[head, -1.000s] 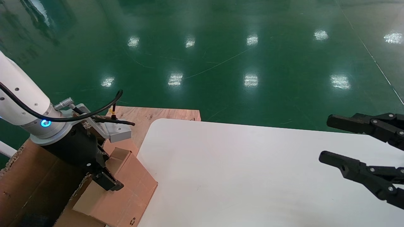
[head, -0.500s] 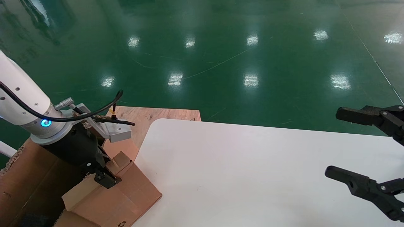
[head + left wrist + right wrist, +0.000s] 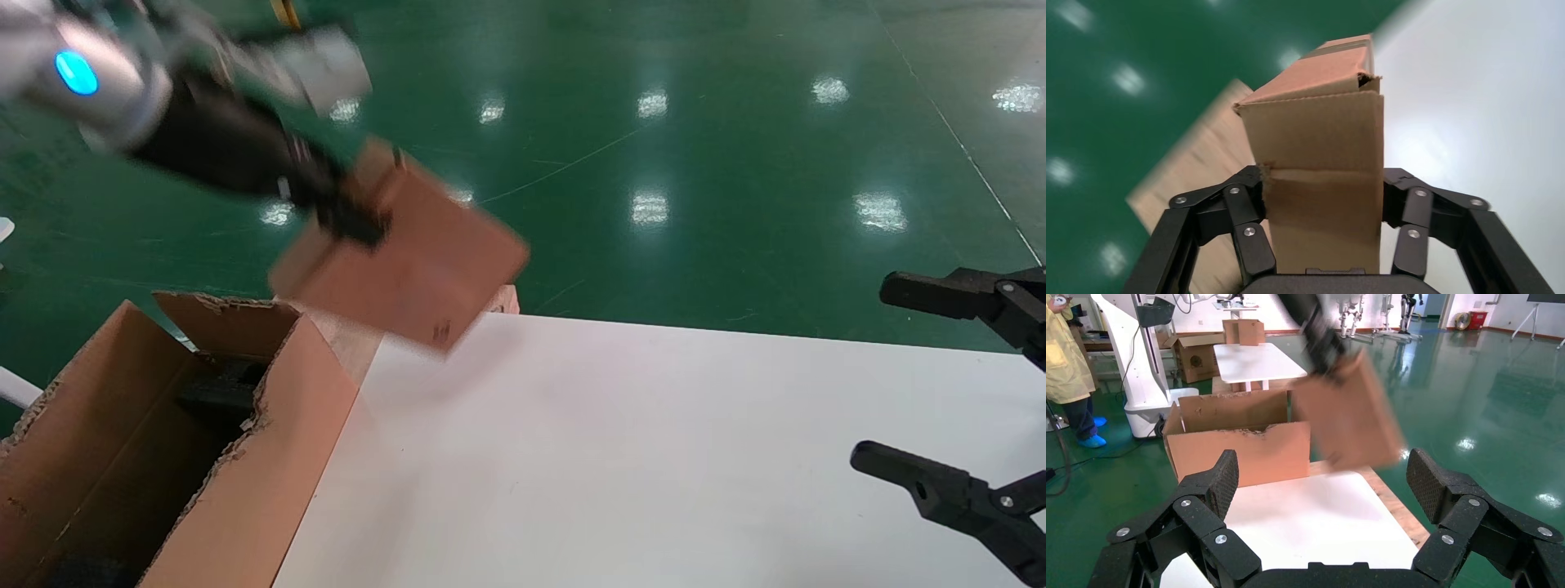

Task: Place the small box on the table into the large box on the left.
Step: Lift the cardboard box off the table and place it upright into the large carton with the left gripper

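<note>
My left gripper is shut on the small box, a plain brown cuboid with a small black mark near its low corner. It holds the box high in the air, tilted, above the far left corner of the white table. In the left wrist view the box sits between both black fingers. The large box, a brown carton with torn edges and black foam inside, stands open at the table's left, below the small box. It also shows in the right wrist view, with the small box to the right of it.
My right gripper hangs open and empty over the table's right edge. A bare wooden board lies behind the carton at the table's far left corner. Green glossy floor lies beyond the table.
My left gripper has lifted the small box from the carton's right wall, up and to the right. The carton's opening now shows. The right gripper has drifted slightly right.
</note>
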